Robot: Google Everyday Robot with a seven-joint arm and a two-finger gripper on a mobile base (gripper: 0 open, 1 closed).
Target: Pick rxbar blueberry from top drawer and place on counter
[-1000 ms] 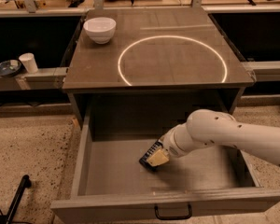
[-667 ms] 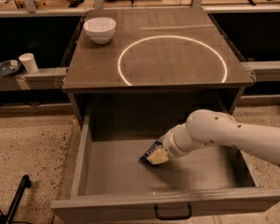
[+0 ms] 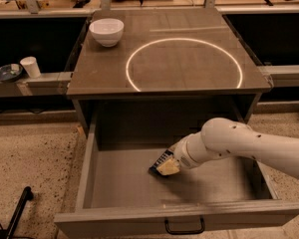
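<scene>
The top drawer (image 3: 84, 183) stands pulled wide open below the counter (image 3: 104, 73), which bears a bright circular ring. My white arm reaches in from the right. The gripper (image 3: 167, 166) is low inside the drawer, near its middle, with pale yellowish fingertips (image 3: 168, 168). The rxbar blueberry (image 3: 161, 162), dark navy with white print, sits at the fingertips just above the drawer floor, mostly hidden by them. The fingers appear closed on the bar.
A white bowl (image 3: 106, 31) stands on the counter's back left corner. A white cup (image 3: 30, 66) and a dark dish (image 3: 7, 72) sit on the pale left shelf. A black pole (image 3: 17, 213) leans at the lower left on the speckled floor.
The gripper and bar have stayed almost still inside the drawer; at most a slight shift.
</scene>
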